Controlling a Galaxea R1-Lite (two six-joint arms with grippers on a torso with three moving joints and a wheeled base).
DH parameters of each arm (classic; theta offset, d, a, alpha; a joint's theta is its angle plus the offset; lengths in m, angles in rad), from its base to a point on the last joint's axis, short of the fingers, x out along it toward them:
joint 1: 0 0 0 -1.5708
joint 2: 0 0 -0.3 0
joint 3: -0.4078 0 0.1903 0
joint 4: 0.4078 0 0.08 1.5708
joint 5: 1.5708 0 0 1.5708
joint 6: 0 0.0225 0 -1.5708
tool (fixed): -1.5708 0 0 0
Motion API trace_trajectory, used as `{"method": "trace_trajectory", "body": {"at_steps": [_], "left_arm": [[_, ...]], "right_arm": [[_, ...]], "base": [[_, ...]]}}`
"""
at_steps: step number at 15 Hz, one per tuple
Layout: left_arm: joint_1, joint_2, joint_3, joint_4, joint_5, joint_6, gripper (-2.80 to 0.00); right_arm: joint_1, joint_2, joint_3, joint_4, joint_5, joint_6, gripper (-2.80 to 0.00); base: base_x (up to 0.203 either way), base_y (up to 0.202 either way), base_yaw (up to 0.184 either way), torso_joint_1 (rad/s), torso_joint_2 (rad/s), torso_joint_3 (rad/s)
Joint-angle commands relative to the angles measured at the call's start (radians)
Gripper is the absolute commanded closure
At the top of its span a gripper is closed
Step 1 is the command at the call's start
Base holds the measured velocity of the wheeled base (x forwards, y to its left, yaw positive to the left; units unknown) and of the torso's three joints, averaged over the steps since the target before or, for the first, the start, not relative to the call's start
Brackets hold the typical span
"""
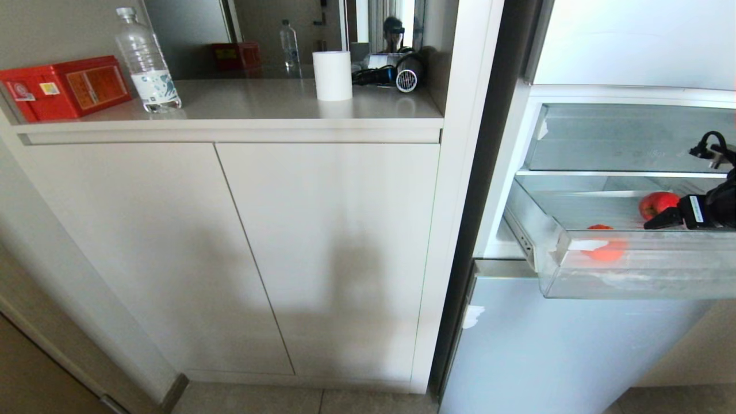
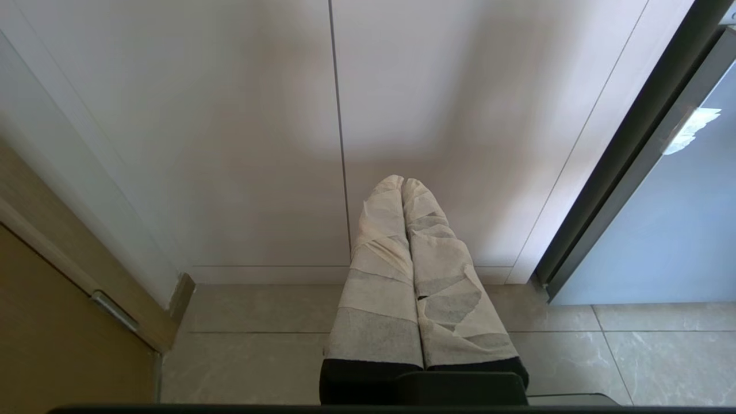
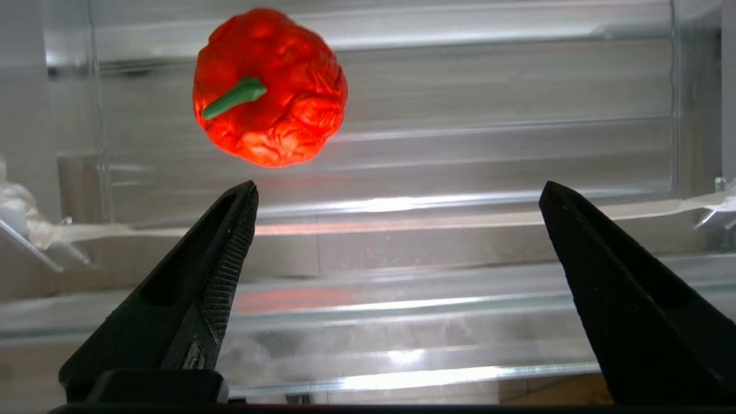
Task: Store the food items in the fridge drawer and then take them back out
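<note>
- The two red fruits lie inside the fridge drawer (image 1: pixel 632 270).
- The right tool (image 3: pixel 397 195) is spread wide, empty, just beside the fruits.
- The left tool (image 2: pixel 402 187) is pressed together, far from the drawer.

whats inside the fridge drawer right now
One red apple and one red pepper-like fruit with a green stem lie on the fridge drawer floor. The frosted front blurs the part behind it, and the drawer's right end is out of view.

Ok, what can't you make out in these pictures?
- Head view: right arm and fridge drawer cut off by the right edge.
- Head view: frosted drawer front blurs the red pepper-like fruit.
- Head view: left gripper outside frame.
</note>
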Motion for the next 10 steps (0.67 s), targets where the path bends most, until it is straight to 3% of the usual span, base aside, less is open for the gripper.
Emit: {"method": "trace_trajectory", "body": {"at_steps": [1, 8, 10], "left_arm": [[0.001, 0.002, 0.0, 0.002, 0.0, 0.001, 0.0], [0.001, 0.002, 0.0, 0.001, 0.0, 0.0, 0.0], [0.001, 0.002, 0.0, 0.001, 0.0, 0.001, 0.0]], "right_arm": [[-0.019, -0.024, 0.005, 0.05, 0.001, -0.013, -2.8], [-0.038, -0.05, 0.03, 0.096, 0.003, -0.031, -2.8], [-0.047, -0.091, 0.054, 0.131, 0.003, -0.071, -2.8]], "base": [[0.0, 0.0, 0.0, 0.0, 0.0, 0.0], [0.0, 0.0, 0.0, 0.0, 0.0, 0.0], [0.0, 0.0, 0.0, 0.0, 0.0, 0.0]]}}
